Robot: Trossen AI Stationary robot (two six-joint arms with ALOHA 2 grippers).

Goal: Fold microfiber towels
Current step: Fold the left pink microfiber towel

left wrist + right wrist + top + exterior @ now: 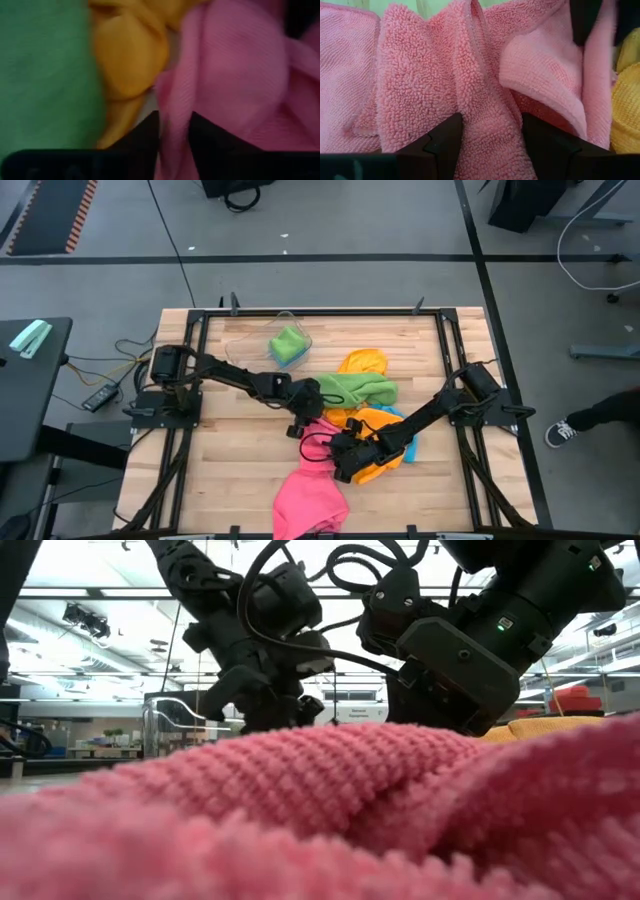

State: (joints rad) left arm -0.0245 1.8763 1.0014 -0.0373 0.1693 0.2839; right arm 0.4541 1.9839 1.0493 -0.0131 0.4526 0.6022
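Both arms reach inward over the middle of the table, forearms angled toward each other and claws close together.

Left claw (304, 423): wrist pitched down, fingers (145, 137) astride a fold of the pink towel (312, 492), cloth filling the narrow gap between them.

Right claw (343, 460): low, nearer the front edge, fingers (447, 140) set wider apart, a ridge of the same pink towel bunched between them.

Towel pile (365, 395) crowds centre; bare tabletop (240, 440) left free.
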